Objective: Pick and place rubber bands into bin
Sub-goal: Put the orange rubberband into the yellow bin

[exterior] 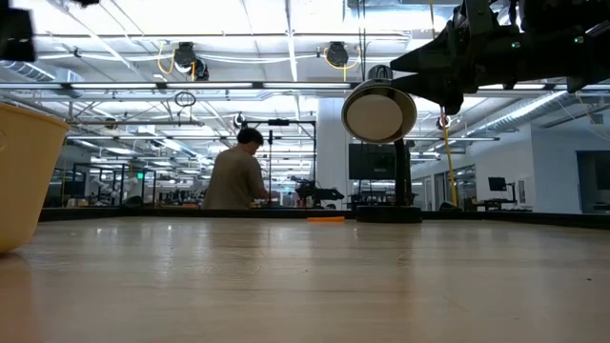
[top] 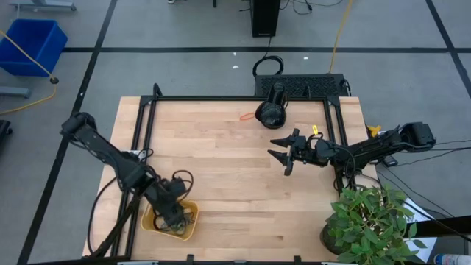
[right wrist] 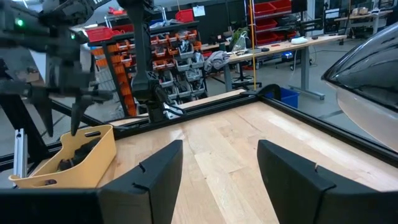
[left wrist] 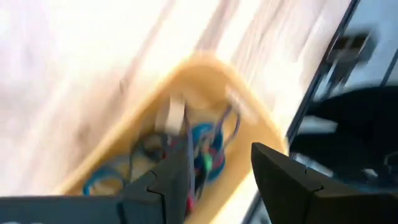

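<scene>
The orange-yellow bin [top: 152,221] stands at the table's near left corner and also shows in the low view [exterior: 19,171] and the right wrist view [right wrist: 74,155]. Several rubber bands [left wrist: 208,146], blue, green and dark, lie tangled on its floor. My left gripper [top: 176,212] hangs over the bin, tilted downward. It is open [left wrist: 217,155], with nothing between its fingers. One thin orange band [top: 246,116] lies flat on the wood near the far edge. My right gripper [top: 282,151] waits open [right wrist: 221,149] above the table's right half, level and pointing left.
A black desk lamp with a round shade sits at the far edge, right of middle. A potted plant [top: 368,221] fills the near right corner. Black frame rails [top: 147,125] border the table. A blue tub [top: 33,44] stands on the floor. A person [exterior: 233,176] works far behind.
</scene>
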Robot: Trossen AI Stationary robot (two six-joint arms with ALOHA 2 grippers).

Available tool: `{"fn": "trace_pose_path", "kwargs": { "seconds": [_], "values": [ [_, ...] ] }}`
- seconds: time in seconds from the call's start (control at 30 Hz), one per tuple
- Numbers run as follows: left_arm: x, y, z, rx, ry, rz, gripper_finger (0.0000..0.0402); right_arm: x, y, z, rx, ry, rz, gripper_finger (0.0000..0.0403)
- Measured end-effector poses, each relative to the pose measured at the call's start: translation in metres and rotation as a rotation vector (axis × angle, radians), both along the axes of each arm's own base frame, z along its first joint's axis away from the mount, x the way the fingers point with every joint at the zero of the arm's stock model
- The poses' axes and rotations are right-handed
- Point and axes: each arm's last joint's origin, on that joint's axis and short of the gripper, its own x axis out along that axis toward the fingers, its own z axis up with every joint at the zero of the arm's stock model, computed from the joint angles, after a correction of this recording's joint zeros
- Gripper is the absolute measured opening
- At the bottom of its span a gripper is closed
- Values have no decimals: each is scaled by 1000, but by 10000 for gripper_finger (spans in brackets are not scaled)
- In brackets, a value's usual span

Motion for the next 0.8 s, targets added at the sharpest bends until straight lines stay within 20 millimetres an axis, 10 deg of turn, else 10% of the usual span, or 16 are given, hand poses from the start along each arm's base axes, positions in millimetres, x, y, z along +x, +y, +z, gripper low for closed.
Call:
{"fn": "trace_pose_path", "kwargs": {
  "seconds": [0.5, 0.8],
  "values": [
    [33, 24, 52, 210, -698, -2, 180, 0, 0, 0, 0, 0, 0, 202],
    [57, 81, 56, 508, -727, 64, 179, 0, 1, 0, 0, 0, 5, 201]
  ]
}}
